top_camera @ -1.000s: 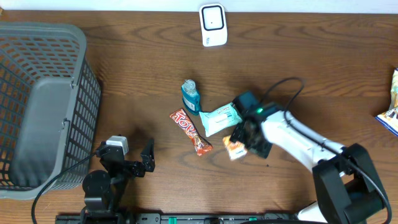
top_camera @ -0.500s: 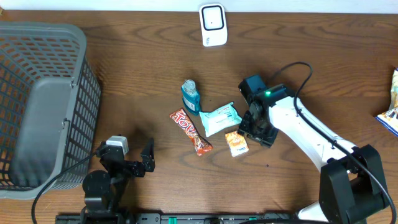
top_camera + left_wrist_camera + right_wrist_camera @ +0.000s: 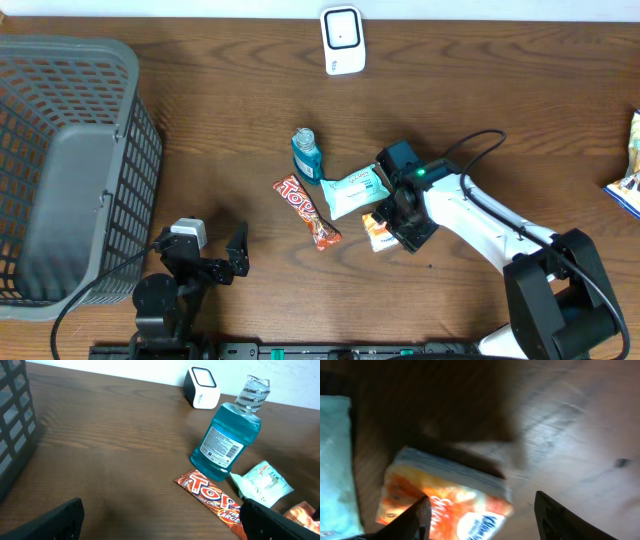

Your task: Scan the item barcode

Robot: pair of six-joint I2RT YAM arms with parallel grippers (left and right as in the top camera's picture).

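Overhead, I am seeing the right gripper hanging low over the orange packet, which is lying flat on the table just right of the candy bar and just clear of the lower edge of the pale green wipes pack. From above, the arm is hiding most of the packet and I cannot tell how the jaws are standing. The right wrist camera is settling it: the jaws are standing apart, the left finger crossing in front of the packet's lower edge, the right finger sitting clear of it with bare wood between, so nothing is clamped. The left gripper is resting near the front table edge, well apart from the items, with its jaws spread wide and empty. Its camera is giving the low side-on look that the overhead lacks: the blue bottle is standing upright, and the white scanner is sitting behind it by the wall. The grey basket is occupying the far left. Writing: the bottle neck is reading "LISTERINE"; the candy bar is showing "TOP" in white on red, the rest being cut off; the bottle's back label is too small to read. The packet's white script is blurring out in the right wrist view.
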